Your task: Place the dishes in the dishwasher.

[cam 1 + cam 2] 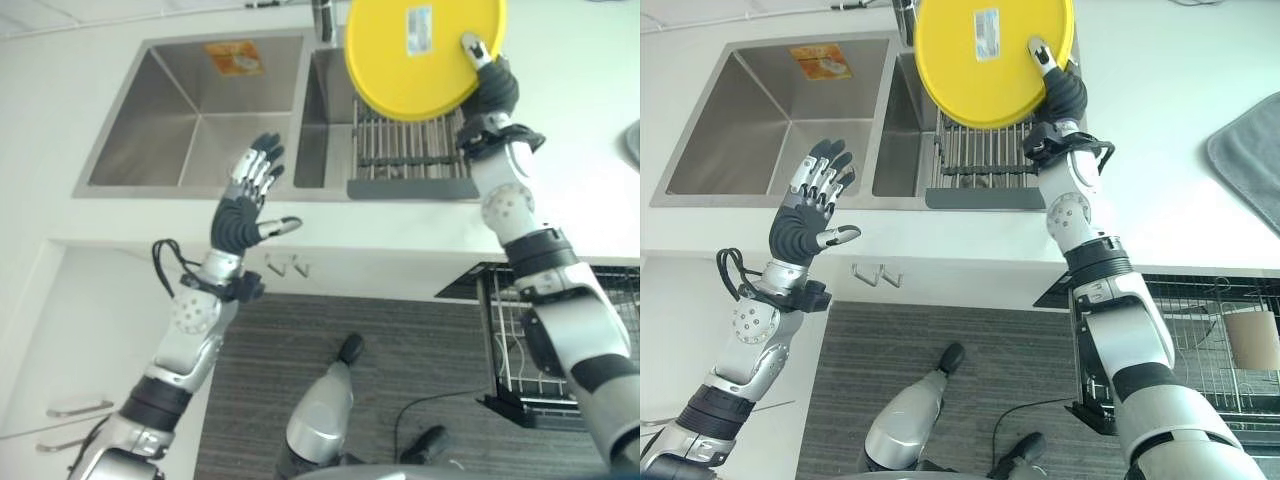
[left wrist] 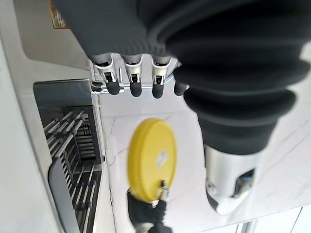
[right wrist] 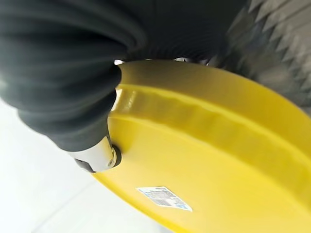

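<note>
My right hand (image 1: 492, 88) is shut on a round yellow plate (image 1: 415, 55), thumb pressed on its underside where a white label shows. It holds the plate (image 1: 985, 60) lifted above the drying rack (image 1: 410, 150) in the right sink bowl. In the right wrist view the plate (image 3: 209, 160) sits right against the thumb (image 3: 97, 155). My left hand (image 1: 248, 195) is raised over the counter's front edge by the left sink bowl, fingers straight and spread, holding nothing. The pulled-out dishwasher rack (image 1: 1200, 340) of wire stands at lower right, beside my right arm.
The steel double sink (image 1: 190, 120) is set in a white counter (image 1: 1160, 190). A grey mat (image 1: 1250, 150) lies on the counter at far right. A beige cup (image 1: 1252, 338) stands in the dishwasher rack. Two cabinet handles are below the counter edge. Grey floor lies below.
</note>
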